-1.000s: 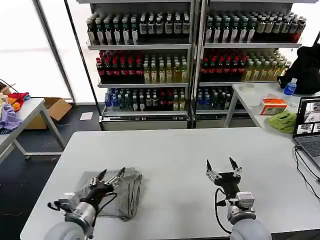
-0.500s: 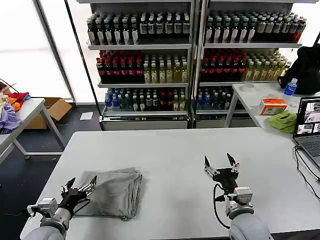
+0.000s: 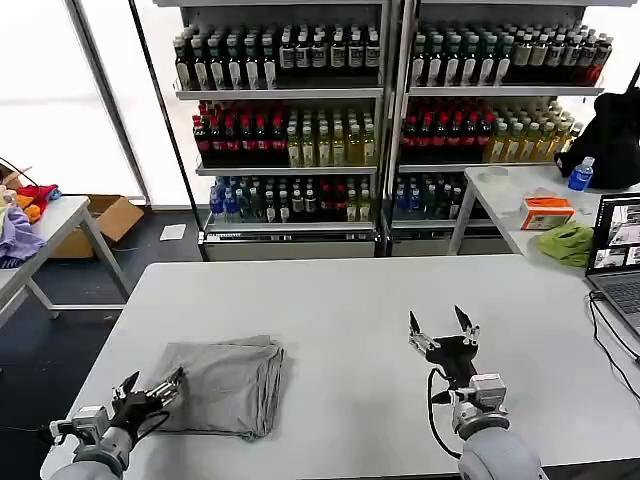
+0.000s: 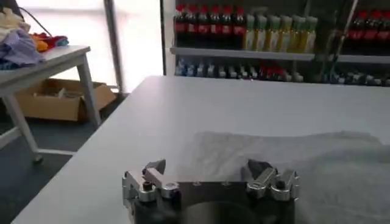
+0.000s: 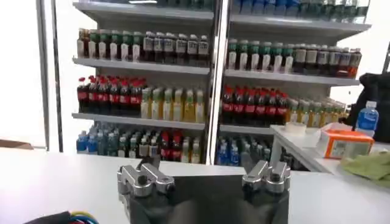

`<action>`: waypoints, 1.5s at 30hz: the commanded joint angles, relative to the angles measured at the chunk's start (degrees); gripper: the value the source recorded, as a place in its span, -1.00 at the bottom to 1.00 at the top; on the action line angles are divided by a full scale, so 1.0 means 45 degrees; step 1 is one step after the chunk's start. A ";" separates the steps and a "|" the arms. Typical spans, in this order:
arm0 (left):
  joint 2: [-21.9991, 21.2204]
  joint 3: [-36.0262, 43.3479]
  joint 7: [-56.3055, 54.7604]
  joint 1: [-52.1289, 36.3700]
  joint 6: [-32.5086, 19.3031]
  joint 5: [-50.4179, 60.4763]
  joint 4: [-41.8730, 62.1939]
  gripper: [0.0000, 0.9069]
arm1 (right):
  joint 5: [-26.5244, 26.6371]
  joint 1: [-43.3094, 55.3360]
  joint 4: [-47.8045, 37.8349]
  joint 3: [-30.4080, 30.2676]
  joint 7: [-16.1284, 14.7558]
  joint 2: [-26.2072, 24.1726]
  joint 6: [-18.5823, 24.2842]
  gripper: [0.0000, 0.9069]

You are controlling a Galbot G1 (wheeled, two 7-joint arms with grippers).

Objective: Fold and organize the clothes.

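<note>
Currently logged: folded shirt point(image 3: 225, 385) on table point(image 3: 360, 300), my left gripper point(image 3: 147, 392) released at its eight o'clock, right gripper point(image 3: 443, 330) released, idle; folding seemingly finished, next likely gripping the shirt's left edge.

Metal shelving stocked with bottled drinks point(image 3: 380, 120) is standing far behind the white table point(image 3: 380, 300); dark floor point(image 3: 60, 330) is showing left.

Bright, even daylight; windows blown out.
Glare floods from the far-left windows point(image 3: 50, 90); counter point(image 3: 350, 300) shadows faint; wrist views slightly soft.
</note>
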 commanded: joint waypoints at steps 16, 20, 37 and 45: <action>-0.0433 0.0321 0.0306 0.0150 0.0481 -0.1469 0.0242 -1.00 | -0.0056 -0.0227 0.0022 0.0030 0.0008 0.0146 0.0111 1.00; -0.0438 0.0372 0.0306 0.0025 0.0453 -0.1473 0.0290 -1.00 | -0.0083 -0.0298 0.0045 0.0043 0.0001 0.0173 0.0148 1.00; 0.0454 -0.1275 0.0331 -0.0080 0.0129 -0.2198 0.0405 -1.00 | -0.0061 -0.0108 -0.0057 0.0104 0.0024 0.0167 0.0165 1.00; 0.2951 -0.4387 0.0299 -0.0099 0.0292 -0.3540 0.0773 -1.00 | -0.0012 -0.0037 -0.0095 0.0082 0.0027 0.0125 0.0166 1.00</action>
